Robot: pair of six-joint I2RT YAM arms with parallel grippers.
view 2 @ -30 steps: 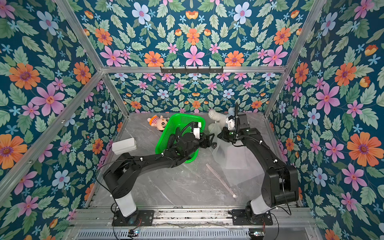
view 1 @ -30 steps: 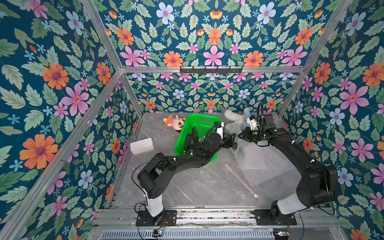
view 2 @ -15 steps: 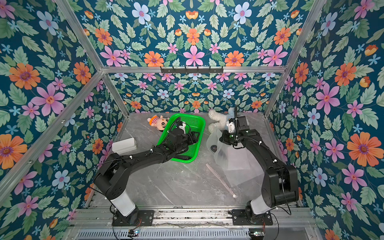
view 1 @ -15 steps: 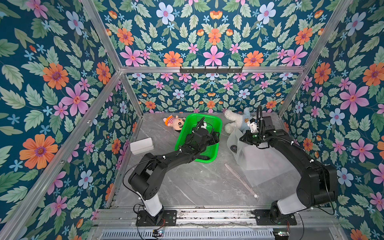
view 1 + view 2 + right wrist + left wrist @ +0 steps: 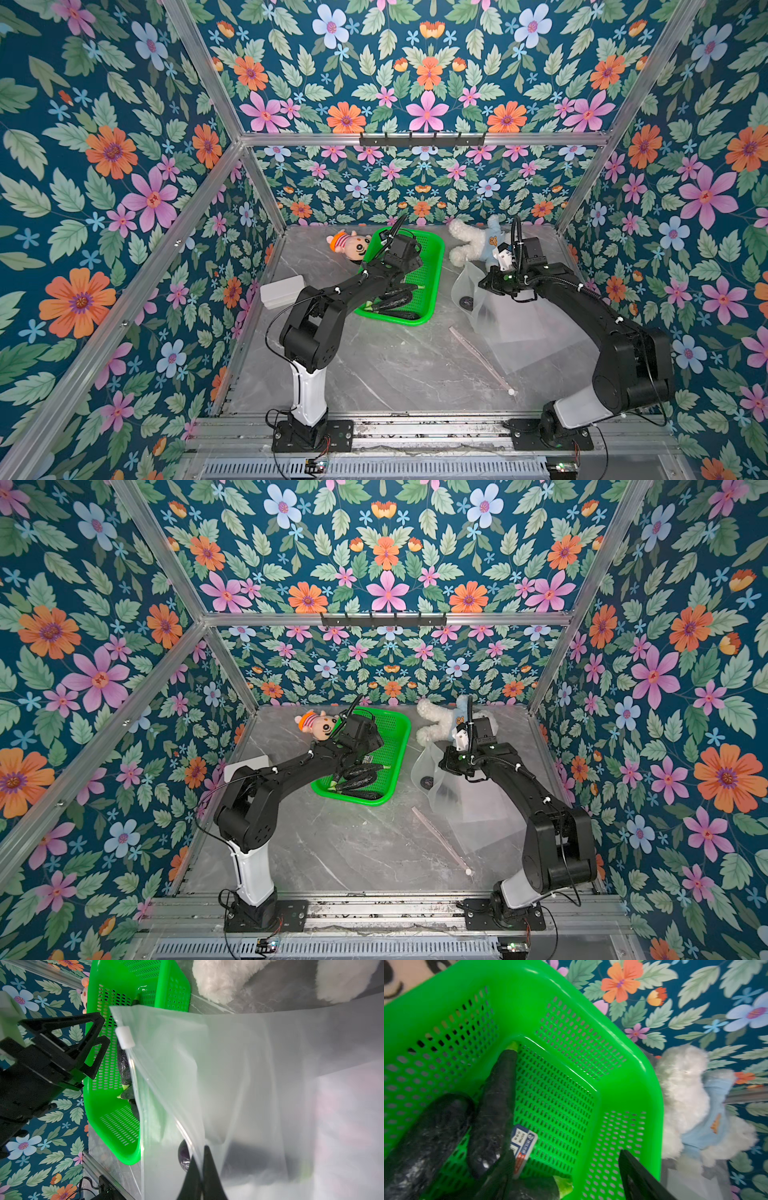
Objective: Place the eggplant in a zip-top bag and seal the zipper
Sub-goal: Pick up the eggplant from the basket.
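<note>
Several dark eggplants (image 5: 395,300) lie in the green basket (image 5: 434,282). My left gripper (image 5: 566,1178) hangs open just over them with nothing between its fingers; the right wrist view shows it over the basket too (image 5: 105,1029). To the right of the basket, the translucent zip-top bag (image 5: 511,328) lies on the table. My right gripper (image 5: 201,1165) is shut on its upper lip and holds the mouth up. The zipper's white slider (image 5: 124,1038) sits at the mouth's far corner. The dark rounded end of an eggplant (image 5: 184,1157) shows in the mouth, also in both top views (image 5: 465,301) (image 5: 427,781).
A white plush toy (image 5: 473,243) lies behind the bag, and a doll with an orange cap (image 5: 353,245) lies to the left of the basket, by its back corner. A white box (image 5: 282,291) stands at the left wall. A thin pink strip (image 5: 478,357) with a white tip lies along the bag's near edge.
My left arm has swung from the bag's mouth back to the left, over the basket, with its jaws open. The right gripper has kept its hold on the bag's lip.
</note>
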